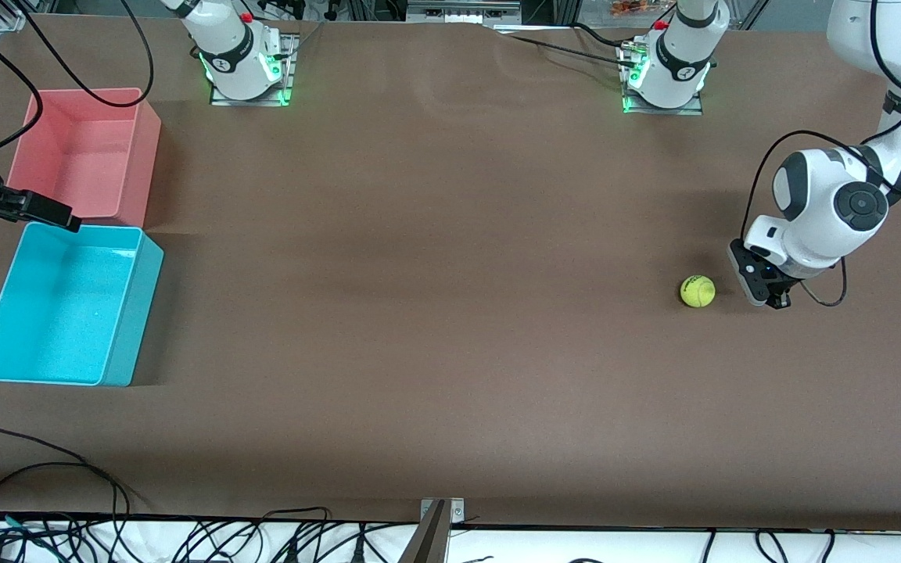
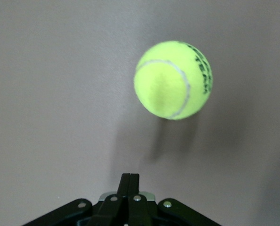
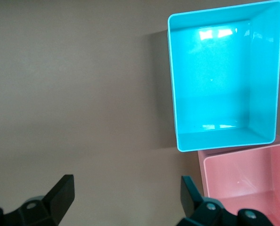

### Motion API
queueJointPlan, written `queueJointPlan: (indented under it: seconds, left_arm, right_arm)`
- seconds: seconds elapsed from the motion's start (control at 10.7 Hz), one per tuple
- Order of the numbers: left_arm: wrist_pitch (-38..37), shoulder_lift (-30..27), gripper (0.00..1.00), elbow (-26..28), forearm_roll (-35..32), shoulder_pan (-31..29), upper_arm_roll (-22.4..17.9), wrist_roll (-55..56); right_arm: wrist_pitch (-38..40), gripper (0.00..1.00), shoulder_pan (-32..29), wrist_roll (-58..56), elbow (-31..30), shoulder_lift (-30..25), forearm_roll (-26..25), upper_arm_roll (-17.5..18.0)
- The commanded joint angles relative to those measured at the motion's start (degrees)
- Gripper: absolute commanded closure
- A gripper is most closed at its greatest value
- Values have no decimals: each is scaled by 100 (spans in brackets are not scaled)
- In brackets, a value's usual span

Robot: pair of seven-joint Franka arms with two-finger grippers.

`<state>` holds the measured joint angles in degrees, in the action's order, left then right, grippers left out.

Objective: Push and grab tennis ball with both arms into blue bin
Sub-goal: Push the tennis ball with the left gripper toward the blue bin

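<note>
Ball [image 1: 697, 291]: front view. It lies on the table [image 1: 435, 274] toward the left arm's end, well apart from the blue bin [image 1: 118, 332], which sits at the right arm's end, nearer the camera than the pink bin [image 1: 145, 137] and just beside it. The left gripper [image 1: 777, 300] is low, just beside the ball and apart from it. The right gripper [image 1: 67, 219] hangs high over bare table beside the bins, waiting.

Left wrist view. The left gripper's [image 2: 129, 181] fingers are pressed together; the ball [image 2: 173, 80] lies off their line, to one side. A push from here would likely strike off-centre, so the ball may roll away from the bins or slip past the fingertip.

Right wrist view. The right gripper [image 3: 128, 190] is spread wide over bare table, the blue bin [image 3: 177, 94] and pink bin [image 3: 210, 165] close by. A fast roll could outrun it or enter the pink bin.
</note>
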<state>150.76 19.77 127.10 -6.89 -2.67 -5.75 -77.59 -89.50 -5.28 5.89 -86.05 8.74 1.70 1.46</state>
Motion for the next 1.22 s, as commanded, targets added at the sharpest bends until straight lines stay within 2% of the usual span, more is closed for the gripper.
queueJointPlan:
  seconds: [0.0, 0.37, 0.66, 0.84, 0.94, 1.12]
  left_arm:
    - [93, 299, 100, -291, 354, 91, 4, -116]
    - [93, 449, 100, -300, 794, 248, 31, -81]
    - [93, 502, 100, -291, 856, 258, 39, -54]
    - [93, 642, 100, -273, 1293, 380, 48, -46]
    - [102, 712, 100, -273, 1513, 512, 100, -46]
    - [433, 791, 100, -300, 1490, 696, 520, 68]
  right_arm:
    - [73, 0, -26, 18, 97, 76, -3, 12]
    - [65, 0, -35, 18, 97, 93, -3, 12]
    - [56, 0, -35, 9, 97, 93, -3, 12]
    - [56, 0, -35, -9, 97, 93, -3, 12]
    - [56, 0, -43, -17, 97, 93, -3, 12]
    - [56, 0, -35, -26, 97, 93, 6, 12]
